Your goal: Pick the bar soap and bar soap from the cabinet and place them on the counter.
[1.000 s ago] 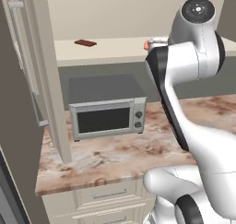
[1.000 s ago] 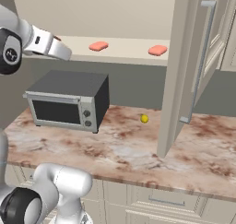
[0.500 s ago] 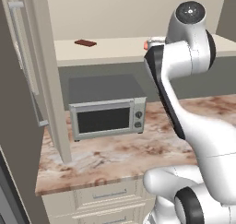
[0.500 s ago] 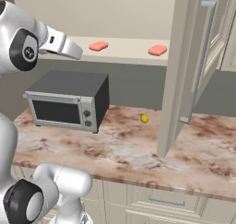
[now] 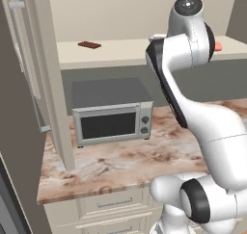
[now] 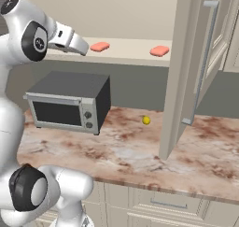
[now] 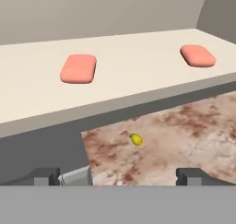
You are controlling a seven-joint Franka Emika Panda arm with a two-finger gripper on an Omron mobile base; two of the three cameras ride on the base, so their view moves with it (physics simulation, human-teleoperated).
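Two salmon-pink bar soaps lie on the beige shelf (image 7: 138,80) of the open cabinet: the left bar soap (image 7: 79,68) (image 6: 99,46) and the right bar soap (image 7: 197,55) (image 6: 159,51). My gripper (image 7: 117,176) hangs in front of the shelf edge, slightly above it and nearer the left bar. It is open, its fingertips (image 7: 46,174) wide apart with nothing between them. In the right base view the gripper (image 6: 82,47) sits just left of the left bar. The marbled counter (image 6: 140,151) stretches below the shelf.
A grey microwave (image 6: 70,102) stands on the counter under the shelf. A small yellow lemon (image 6: 146,120) lies near the back wall. The open cabinet door (image 6: 196,67) juts out on the right, another door (image 5: 34,84) on the left. A dark brown slab (image 5: 89,45) rests on the shelf.
The arm has swung toward the shelf, bringing the hand closer to the left bar soap. The jaws stay open. Both soaps have not moved.
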